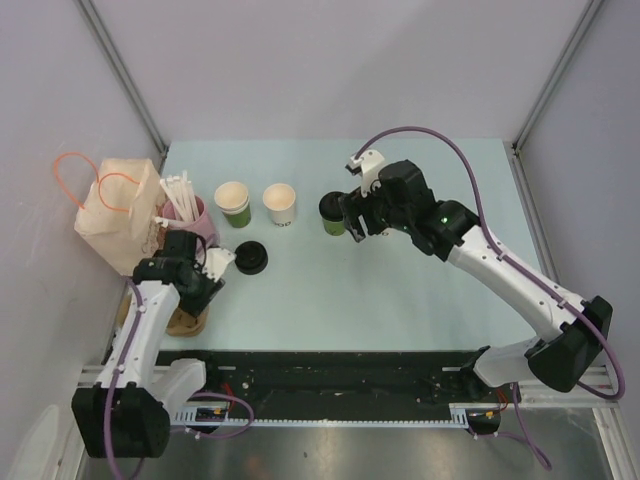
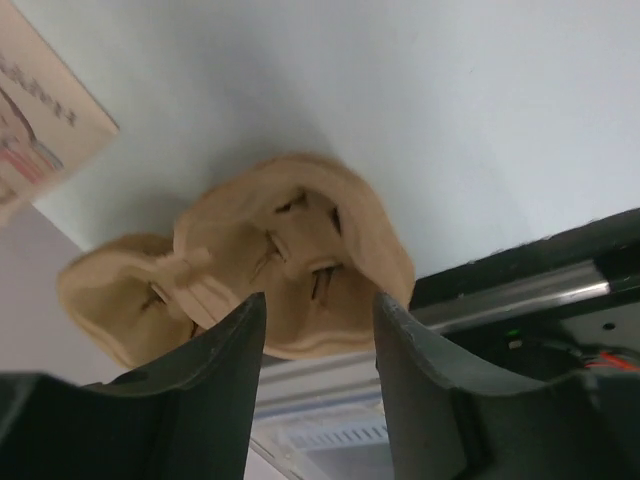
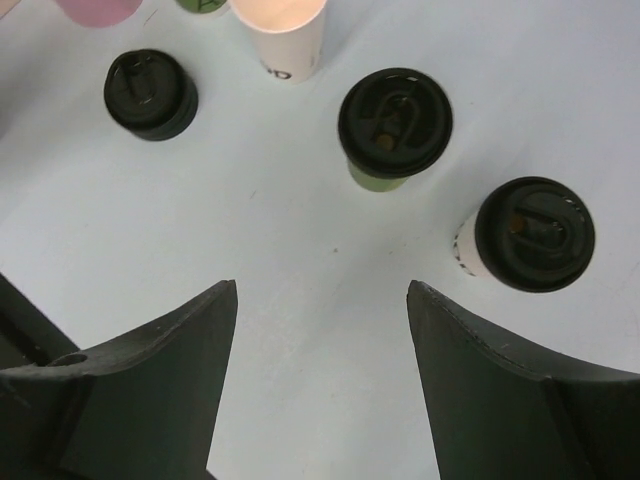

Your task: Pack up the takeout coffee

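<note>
In the right wrist view a green-sided cup [image 3: 393, 125] and a white-sided cup with dark print [image 3: 530, 235] stand upright on the table, each under a black lid. The green one also shows in the top view [image 1: 333, 213]; the white one is hidden there under my right gripper [image 1: 353, 226]. My right gripper [image 3: 320, 300] is open and empty, hovering above the table just short of both cups. My left gripper [image 1: 200, 293] is open and empty, with its jaws [image 2: 315, 305] over a tan moulded cup carrier [image 2: 285, 255] at the table's near left edge.
Two open cups, green [image 1: 233, 203] and white [image 1: 280, 204], stand at the back. A stack of black lids [image 1: 250, 258] lies near the left arm. The pink cup of straws [image 1: 192, 212] and the beige bag with orange handles [image 1: 115, 208] stand far left.
</note>
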`<state>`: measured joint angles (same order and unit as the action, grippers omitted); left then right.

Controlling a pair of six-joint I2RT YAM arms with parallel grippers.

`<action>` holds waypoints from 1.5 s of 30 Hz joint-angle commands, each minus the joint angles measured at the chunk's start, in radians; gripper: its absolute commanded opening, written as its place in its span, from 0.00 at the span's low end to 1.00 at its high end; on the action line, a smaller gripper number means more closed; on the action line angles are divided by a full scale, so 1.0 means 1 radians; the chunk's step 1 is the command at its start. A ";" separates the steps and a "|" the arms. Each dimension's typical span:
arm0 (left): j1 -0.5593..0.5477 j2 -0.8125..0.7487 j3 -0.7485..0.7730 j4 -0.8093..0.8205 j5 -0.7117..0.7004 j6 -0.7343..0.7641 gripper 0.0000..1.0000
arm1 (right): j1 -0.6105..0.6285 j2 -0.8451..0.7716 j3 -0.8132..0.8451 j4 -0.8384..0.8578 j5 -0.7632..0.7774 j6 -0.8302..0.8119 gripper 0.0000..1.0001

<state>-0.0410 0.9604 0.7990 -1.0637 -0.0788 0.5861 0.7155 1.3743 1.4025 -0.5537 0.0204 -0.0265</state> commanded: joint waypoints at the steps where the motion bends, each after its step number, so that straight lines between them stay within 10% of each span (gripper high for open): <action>1: 0.188 -0.014 -0.006 -0.025 0.069 0.231 0.50 | 0.059 -0.040 -0.022 -0.054 0.050 0.005 0.73; 13: 0.308 -0.100 -0.107 -0.067 0.169 0.707 0.50 | 0.116 -0.047 -0.092 -0.049 0.076 0.053 0.73; 45: 0.306 -0.012 -0.086 -0.156 0.096 0.756 0.51 | 0.173 0.040 -0.094 -0.037 0.081 0.068 0.73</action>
<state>0.2562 0.9329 0.7136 -1.2350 0.0212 1.2713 0.8749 1.4139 1.3067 -0.6086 0.0971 0.0341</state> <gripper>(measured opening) 0.504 0.729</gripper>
